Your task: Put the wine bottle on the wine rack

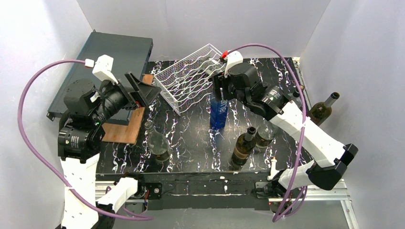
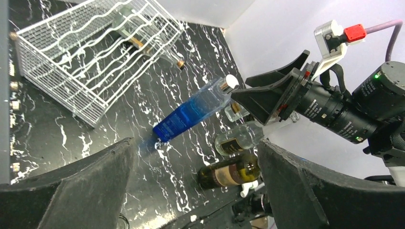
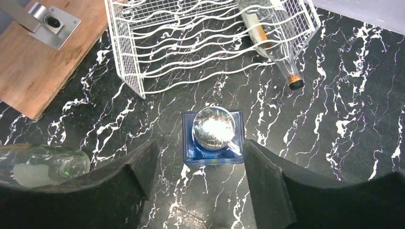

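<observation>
Right gripper [image 3: 199, 152], fingers spread, hangs over the blue bottle [image 1: 218, 114]; wine rack [image 1: 186, 78] above, dark bottles [image 1: 243, 145] below. Left gripper [image 2: 194, 148] gapes empty.

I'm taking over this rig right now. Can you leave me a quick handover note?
The right gripper is open above the upright blue bottle, not gripping.
The left gripper is open, empty, raised at the left.
The rack at the back holds one clear bottle.
Done: that one.
Left: grasp the blue bottle, lay it in the rack.
</observation>
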`<state>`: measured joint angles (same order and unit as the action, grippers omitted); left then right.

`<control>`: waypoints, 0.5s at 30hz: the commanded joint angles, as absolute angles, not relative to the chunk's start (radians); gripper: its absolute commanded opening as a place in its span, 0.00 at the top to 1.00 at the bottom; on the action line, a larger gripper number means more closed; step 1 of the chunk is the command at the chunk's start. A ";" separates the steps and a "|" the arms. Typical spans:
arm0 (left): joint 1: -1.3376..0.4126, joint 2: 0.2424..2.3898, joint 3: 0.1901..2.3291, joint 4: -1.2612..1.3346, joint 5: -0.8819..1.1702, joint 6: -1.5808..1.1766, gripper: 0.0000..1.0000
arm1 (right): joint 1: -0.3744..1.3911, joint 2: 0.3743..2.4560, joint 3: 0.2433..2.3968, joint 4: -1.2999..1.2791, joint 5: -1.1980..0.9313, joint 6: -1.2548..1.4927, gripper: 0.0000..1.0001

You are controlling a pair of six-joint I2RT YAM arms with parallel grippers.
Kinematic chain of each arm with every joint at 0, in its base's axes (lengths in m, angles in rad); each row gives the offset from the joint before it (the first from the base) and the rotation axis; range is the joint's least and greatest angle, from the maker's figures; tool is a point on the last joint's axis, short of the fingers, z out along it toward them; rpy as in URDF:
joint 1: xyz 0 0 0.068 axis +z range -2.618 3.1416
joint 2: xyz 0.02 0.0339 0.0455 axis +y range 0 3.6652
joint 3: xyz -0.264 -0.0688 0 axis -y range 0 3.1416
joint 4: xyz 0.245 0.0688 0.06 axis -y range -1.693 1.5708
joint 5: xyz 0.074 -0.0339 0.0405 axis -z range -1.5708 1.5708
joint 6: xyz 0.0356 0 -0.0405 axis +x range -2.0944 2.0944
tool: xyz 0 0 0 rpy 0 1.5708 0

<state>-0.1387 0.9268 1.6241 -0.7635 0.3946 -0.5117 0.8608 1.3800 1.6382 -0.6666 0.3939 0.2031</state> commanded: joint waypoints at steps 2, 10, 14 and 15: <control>-0.132 0.945 1.590 -0.745 0.483 -0.559 0.01 | 0.868 1.381 1.610 -0.568 0.439 0.205 0.28; -0.132 0.940 1.561 -0.723 0.511 -0.586 0.01 | 0.868 1.394 1.586 -0.529 0.503 0.231 0.29; -0.132 0.942 1.565 -0.723 0.514 -0.585 0.01 | 0.868 1.405 1.570 -0.508 0.506 0.236 0.33; -0.132 0.942 1.565 -0.723 0.516 -0.585 0.01 | 0.868 1.408 1.563 -0.505 0.507 0.237 0.35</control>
